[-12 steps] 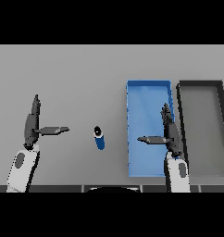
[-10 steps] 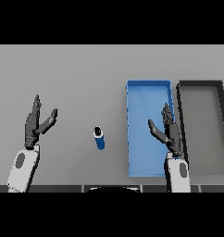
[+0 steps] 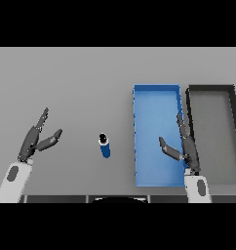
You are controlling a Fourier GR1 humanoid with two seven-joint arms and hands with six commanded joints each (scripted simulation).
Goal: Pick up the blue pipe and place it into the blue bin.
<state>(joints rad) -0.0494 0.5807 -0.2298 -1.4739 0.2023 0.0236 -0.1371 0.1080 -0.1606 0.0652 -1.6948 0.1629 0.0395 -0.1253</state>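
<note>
blue pipe [image 3: 105, 145] sits on the grey worktop [image 3: 81, 88], left of the blue bin [image 3: 156, 102]. left robot hand [image 3: 36, 139] fingers spread, holding nothing. right robot hand [image 3: 184, 146] spread too, over the bin's right edge.

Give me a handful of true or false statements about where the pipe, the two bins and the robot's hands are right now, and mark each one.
1. The blue pipe lies on the grey table, outside both bins. True.
2. The left hand is gripping the pipe. False: it is open, off to the pipe's left, touching nothing.
3. The blue bin sits directly beside the dark grey bin, which is on its right. True.
4. The right hand shows over the dark bin's far end. False: it shows over the blue bin's near right part, fingers straight.
5. The blue bin already holds the pipe. False: nothing shows inside it.
</note>
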